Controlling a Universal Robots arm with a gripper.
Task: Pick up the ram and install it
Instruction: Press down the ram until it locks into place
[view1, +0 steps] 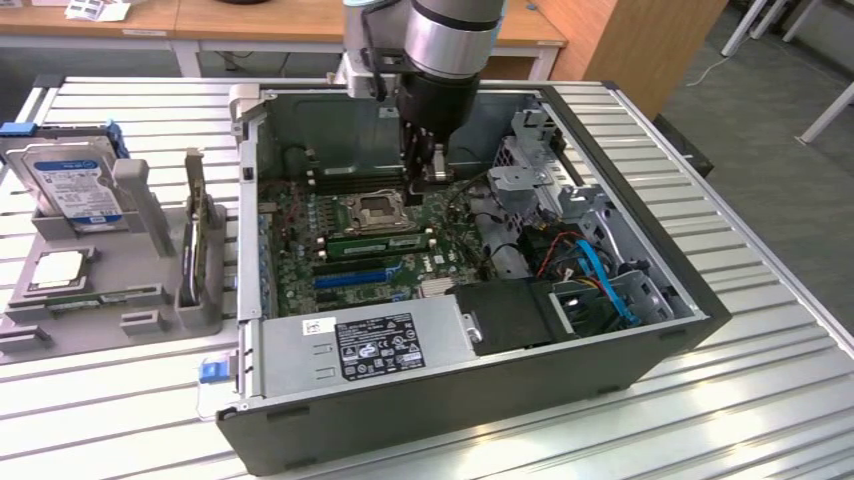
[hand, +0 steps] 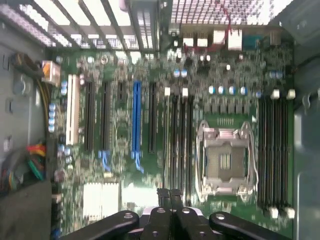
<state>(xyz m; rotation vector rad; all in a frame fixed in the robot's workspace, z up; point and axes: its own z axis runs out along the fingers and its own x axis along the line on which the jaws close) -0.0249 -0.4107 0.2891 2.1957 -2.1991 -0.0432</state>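
The arm (view1: 447, 40) is cut off by the exterior view's top edge, and it hides part of the computer case's (view1: 641, 340) rear wall and motherboard (view1: 387, 245) behind it. In the wrist view the gripper (hand: 170, 197) is cropped by the picture's edge, and the jaws are shut and hold nothing. The motherboard there is blurred; its small parts cannot be made out. The hard drive's (view1: 74, 185) label is too small to read.

green motherboard (hand: 150, 165), blue slot (hand: 136, 117), black slots (hand: 272, 150)

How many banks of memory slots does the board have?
2, flanking the processor socket: first bank beside the expansion slots, second bank by the case wall. None looks hidden.
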